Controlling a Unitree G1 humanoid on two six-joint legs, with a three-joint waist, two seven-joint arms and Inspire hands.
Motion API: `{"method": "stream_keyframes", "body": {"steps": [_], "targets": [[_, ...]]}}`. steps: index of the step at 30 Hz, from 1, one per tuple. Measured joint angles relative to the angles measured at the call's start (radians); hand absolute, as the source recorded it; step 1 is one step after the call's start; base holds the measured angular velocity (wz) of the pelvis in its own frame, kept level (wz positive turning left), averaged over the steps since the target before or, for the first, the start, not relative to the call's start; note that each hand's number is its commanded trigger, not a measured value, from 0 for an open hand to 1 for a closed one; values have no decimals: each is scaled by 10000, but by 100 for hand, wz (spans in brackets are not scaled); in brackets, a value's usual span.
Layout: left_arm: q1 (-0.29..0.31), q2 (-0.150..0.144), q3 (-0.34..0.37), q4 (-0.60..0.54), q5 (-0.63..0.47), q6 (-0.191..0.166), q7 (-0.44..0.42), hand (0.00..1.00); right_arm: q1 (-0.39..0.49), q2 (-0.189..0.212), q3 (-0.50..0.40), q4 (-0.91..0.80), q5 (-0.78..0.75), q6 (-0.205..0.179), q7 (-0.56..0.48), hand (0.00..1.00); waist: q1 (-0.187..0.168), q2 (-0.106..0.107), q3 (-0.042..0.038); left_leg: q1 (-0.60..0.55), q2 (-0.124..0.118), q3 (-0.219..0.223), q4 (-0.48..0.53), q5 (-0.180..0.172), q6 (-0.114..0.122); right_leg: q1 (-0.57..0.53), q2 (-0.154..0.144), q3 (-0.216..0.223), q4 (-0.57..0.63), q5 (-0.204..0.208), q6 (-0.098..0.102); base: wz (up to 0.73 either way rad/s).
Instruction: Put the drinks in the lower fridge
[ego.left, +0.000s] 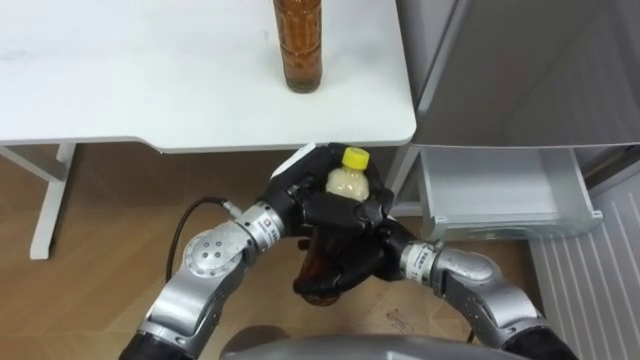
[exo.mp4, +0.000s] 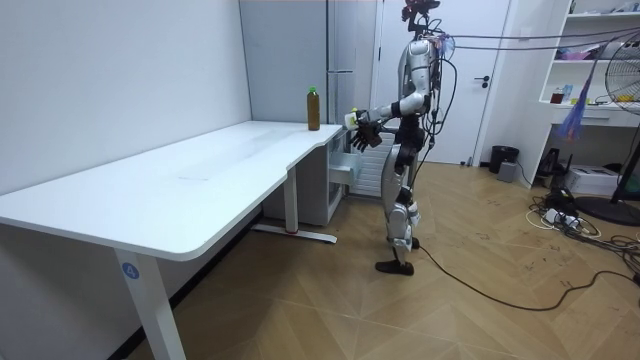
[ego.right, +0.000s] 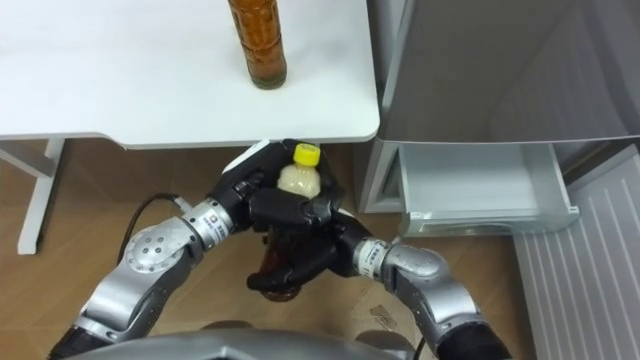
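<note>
Holding, left eye view: the yellow-capped bottle (ego.left: 349, 180) is upright just below the counter (ego.left: 150, 95) edge. The left hand (ego.left: 292, 195) has its fingers curled round its body, the open right hand overlapping it.
Waiting, left eye view: an amber drink bottle (ego.left: 300, 45) stands on the counter near its corner. The lower fridge drawer (ego.left: 500, 190) is pulled out to the right, and its visible part looks bare.
Risk, left eye view: with the hands interlaced, letting go with the left may tilt the bottle or let it slip.
Stance, room view: the robot stands upright in front of the counter's end and the fridge (exo.mp4: 345, 60), arms out. It holds the bottle well above the open drawer.
Risk, room view: reaching that low drawer probably means bending, and a loosened hold on the way down would drop the bottle on the floor. A raised arm could also knock the amber bottle off the counter.
Grip, right eye view: fingers hide the bottle's lower part, but the closed left hand seems to bear the weight.
Risk, right eye view: the bottle could catch on the drawer's front wall and jam or tip.
</note>
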Motion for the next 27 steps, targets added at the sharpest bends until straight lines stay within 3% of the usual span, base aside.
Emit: {"method": "stream_keyframes", "body": {"steps": [8,19,21,23,24,25,27], "targets": [[0,17,31,81,-1,-11,10,100,17,-75,115,-1,13,0,38,100,5,-1,-3,5,0,2,9,0,0,0,0,7,2,0,0,0],[-4,-327,287,354,-435,-9,71,100,98,-74,20,-2,201,-49,27,100,-9,-4,-11,-3,0,-1,24,0,0,1,6,42,4,0,-1,0],[-4,-367,352,353,-612,-8,72,82,99,-75,18,-2,325,-121,27,100,-14,-4,-11,-7,0,-1,25,0,0,0,6,48,4,0,-1,0],[-4,-374,364,353,-632,-9,71,25,97,-73,15,-2,343,-124,26,100,-11,-11,-27,-4,0,-1,30,0,0,5,6,52,5,0,-1,0],[-4,-379,371,353,-656,-9,71,6,97,-72,15,-2,365,-124,26,100,-11,-15,-28,-5,0,-1,30,0,0,4,6,55,5,1,-1,0],[-4,-378,376,353,-678,-8,71,0,97,-73,14,-2,377,-124,26,100,-10,-16,-29,-5,0,-1,33,1,0,3,6,56,6,1,-1,0],[-4,-370,382,352,-694,-9,70,0,97,-81,4,-1,384,-124,26,100,-9,-16,-30,-7,0,-1,32,0,0,1,6,56,8,1,-1,0]]}}
